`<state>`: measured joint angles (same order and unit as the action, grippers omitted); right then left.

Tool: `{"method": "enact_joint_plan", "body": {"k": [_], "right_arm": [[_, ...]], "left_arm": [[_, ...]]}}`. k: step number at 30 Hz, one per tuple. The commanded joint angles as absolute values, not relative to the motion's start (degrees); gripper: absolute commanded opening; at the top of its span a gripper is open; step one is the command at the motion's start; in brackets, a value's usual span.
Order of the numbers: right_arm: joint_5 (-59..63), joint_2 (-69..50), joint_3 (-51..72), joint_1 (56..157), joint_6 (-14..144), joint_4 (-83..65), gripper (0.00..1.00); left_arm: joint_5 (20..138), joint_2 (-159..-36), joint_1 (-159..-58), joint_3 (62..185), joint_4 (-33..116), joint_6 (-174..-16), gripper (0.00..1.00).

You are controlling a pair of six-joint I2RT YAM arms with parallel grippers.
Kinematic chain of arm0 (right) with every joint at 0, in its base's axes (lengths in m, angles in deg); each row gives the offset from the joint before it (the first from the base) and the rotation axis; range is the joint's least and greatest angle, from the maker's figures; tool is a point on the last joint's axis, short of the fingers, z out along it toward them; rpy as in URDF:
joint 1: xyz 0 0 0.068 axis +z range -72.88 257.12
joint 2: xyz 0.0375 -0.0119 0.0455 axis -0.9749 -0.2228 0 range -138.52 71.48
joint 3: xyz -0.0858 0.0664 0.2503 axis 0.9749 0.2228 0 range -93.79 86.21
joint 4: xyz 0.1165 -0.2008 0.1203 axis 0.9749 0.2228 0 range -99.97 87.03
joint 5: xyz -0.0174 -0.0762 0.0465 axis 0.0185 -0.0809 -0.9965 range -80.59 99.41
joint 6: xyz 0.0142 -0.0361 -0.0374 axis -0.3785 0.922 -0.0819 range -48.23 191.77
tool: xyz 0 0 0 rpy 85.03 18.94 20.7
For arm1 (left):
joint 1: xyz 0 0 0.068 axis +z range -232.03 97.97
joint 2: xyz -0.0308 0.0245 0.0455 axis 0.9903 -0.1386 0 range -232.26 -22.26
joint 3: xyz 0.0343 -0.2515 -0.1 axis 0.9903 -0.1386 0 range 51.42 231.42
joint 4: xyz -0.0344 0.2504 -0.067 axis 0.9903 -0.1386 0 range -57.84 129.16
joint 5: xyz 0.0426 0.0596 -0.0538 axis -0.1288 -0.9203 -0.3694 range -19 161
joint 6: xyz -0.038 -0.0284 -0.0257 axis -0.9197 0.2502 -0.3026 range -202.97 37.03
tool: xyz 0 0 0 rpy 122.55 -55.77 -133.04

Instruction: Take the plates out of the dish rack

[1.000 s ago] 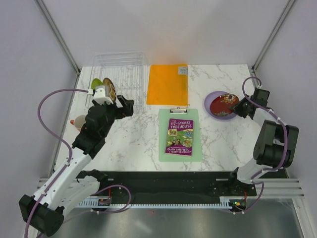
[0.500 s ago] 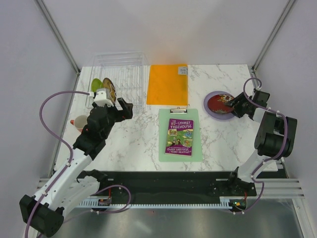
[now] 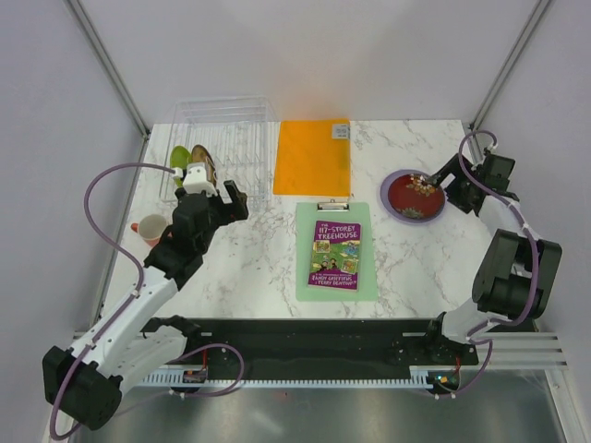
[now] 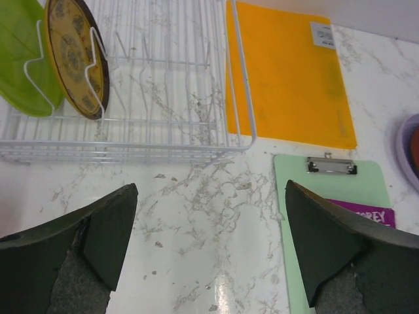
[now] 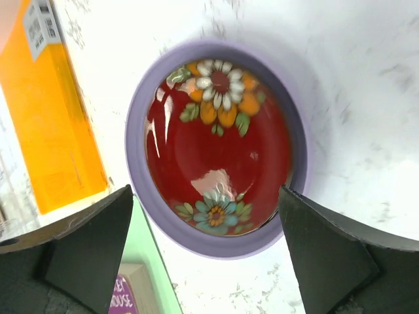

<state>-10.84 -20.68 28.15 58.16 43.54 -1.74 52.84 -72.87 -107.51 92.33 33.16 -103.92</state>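
Hovering just in front of the dish rack (image 4: 163, 140), left gripper (image 4: 209, 216), spread and empty, faces the yellow plate (image 4: 75, 55) and lime green plate (image 4: 19, 59) propped upright by its tines, likely next picks; right gripper (image 5: 204, 196), also spread, hangs over dark red plate (image 5: 216, 157) nested in lilac plate (image 5: 141, 131), well right of rack.

orange sheet (image 3: 313, 157), clipboard (image 3: 355, 212), book (image 3: 335, 254), cup (image 3: 151, 228)

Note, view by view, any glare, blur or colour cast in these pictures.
Right wrist: a pale glare patch on the dark red plate, fingers dark and soft. Left wrist: fingers blurred, dish rack and yellow plate sharp. Top external: even light, no orange tint on the wall above the orange sheet.
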Motion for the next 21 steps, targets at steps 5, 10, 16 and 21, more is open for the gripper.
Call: {"method": "enact_joint_plan", "body": {"k": [5,10,16,21], "right_arm": [[-0.69,-12.2,22.93,59.46,50.5,7.08,0.98],[-3.15,-9.22,24.86,61.3,50.59,7.43,0.98],[-4.21,-6.92,26.97,64.37,50.85,7.34,0.98],[-4.3,-6.57,27.76,65.08,51.29,6.82,0.98]], "left_arm": [[45.34,-81.22,-104.8,101.25,34.23,-94.58,1.0],[48.85,-88.6,-95.23,106.51,36.87,-94.23,1.0],[46.65,-103.96,-89.77,115.03,40.39,-89.48,0.94],[48.76,-113.21,-88.53,121.29,40.13,-89.04,0.86]]}}
